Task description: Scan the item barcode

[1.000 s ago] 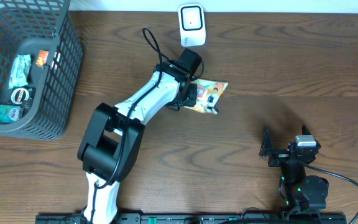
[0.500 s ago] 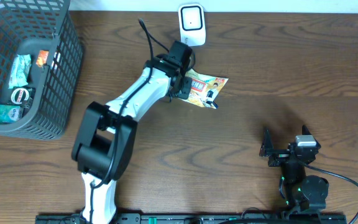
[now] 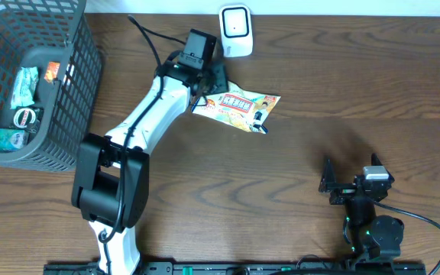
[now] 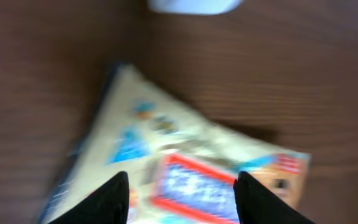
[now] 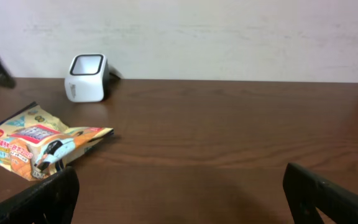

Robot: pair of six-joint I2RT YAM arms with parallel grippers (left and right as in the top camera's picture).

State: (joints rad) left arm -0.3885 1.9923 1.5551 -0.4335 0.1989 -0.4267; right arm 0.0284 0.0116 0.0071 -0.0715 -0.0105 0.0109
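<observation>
The item, a cream and orange snack packet (image 3: pixel 239 108), lies flat on the wooden table just below the white barcode scanner (image 3: pixel 235 30). My left gripper (image 3: pixel 207 85) hovers over the packet's left end, open, with nothing between its fingers. The blurred left wrist view shows the packet (image 4: pixel 185 155) beyond the gripper (image 4: pixel 182 199) and the scanner (image 4: pixel 194 5) at the top edge. My right gripper (image 3: pixel 328 183) rests open near the front right, far from the packet. Its wrist view shows the packet (image 5: pixel 36 146) and scanner (image 5: pixel 87 78) to the left.
A grey plastic basket (image 3: pixel 75 92) stands at the table's left, holding several small packaged goods. A pale wall runs behind the table's far edge, just past the scanner.
The left arm has swung left and back from the packet while its jaws widened. The packet stays lying on the table. The right arm has not moved.
</observation>
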